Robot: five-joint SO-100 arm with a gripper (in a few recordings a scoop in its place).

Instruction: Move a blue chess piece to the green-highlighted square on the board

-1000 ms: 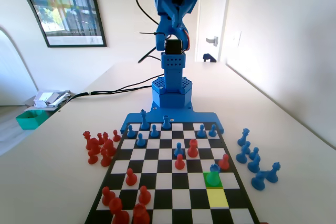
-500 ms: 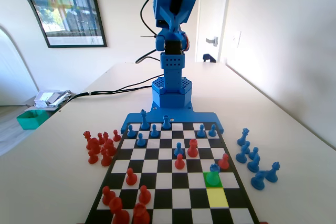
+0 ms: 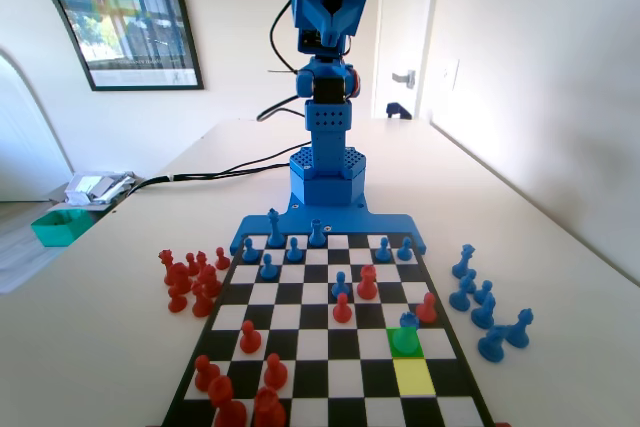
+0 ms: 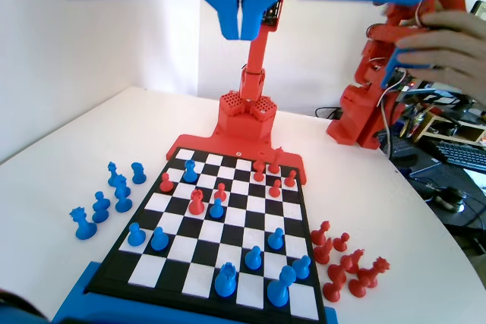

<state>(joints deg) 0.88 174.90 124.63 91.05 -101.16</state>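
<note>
The blue chess piece stands on the green-highlighted square (apparently delivered), so the fingers hang pressed together, empty, high above the board.

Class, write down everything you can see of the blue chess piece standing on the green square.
The blue chess piece is of glossy blue plastic with a wide, notched head, narrow neck and flared round base. It stands upright on the green-highlighted square, its lower part tinted green in the fixed view. A red pawn stands on the diagonally adjoining square; the yellow square lies next toward the camera. Nothing grips it: the end effector hangs shut, high above.
</note>
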